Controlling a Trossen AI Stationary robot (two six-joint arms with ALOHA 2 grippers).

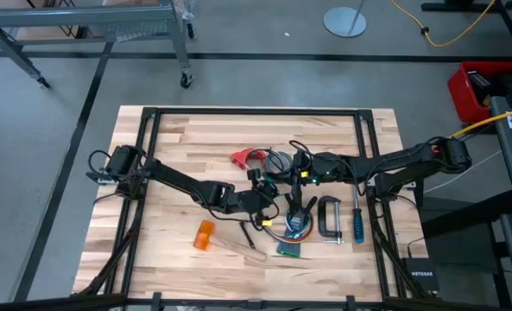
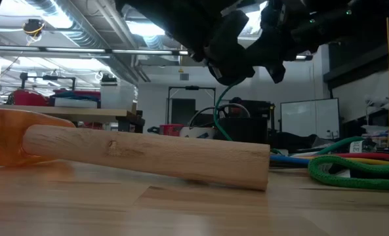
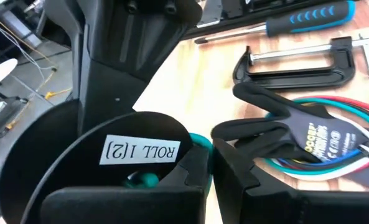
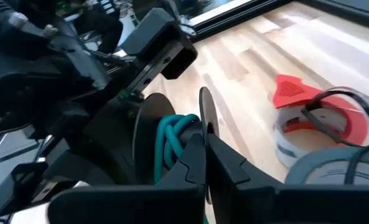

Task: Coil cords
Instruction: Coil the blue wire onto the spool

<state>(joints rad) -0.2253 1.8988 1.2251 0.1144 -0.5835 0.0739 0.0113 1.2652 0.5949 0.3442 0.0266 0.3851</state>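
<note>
My left jaws (image 3: 210,180) are closed to a slit, pinched on the teal cord beside the black flat-sided plastic spool (image 3: 109,155), the one with the white "ROLL 1(2)" label. My right jaws (image 4: 206,168) are shut on the same spool's thin rim, held above the middle of the worktop (image 1: 178,138).

Just beside the spool, toward the near edge, lies a black work glove (image 3: 296,127) on a loose bundle of red, green, blue and white wires (image 3: 349,158). Beyond it lie a black metal C-clamp (image 3: 296,65) and a blue-handled screwdriver (image 3: 308,17), both nearer the right edge. Toward the far edge sits a grey tape roll beside a white one in a red plastic dispenser (image 4: 318,127), with thin dark cable (image 4: 352,98) looping over it. An orange-headed tool with a pale wooden handle (image 2: 148,154) lies left of the middle, toward the near edge.

The risk I judge: with 1 grip on the thin rim and 1 on the cord, any uneven pull could twist the spool out of the right pinch, spilling the teal cord's turns or snagging them on the glove and wires below.
</note>
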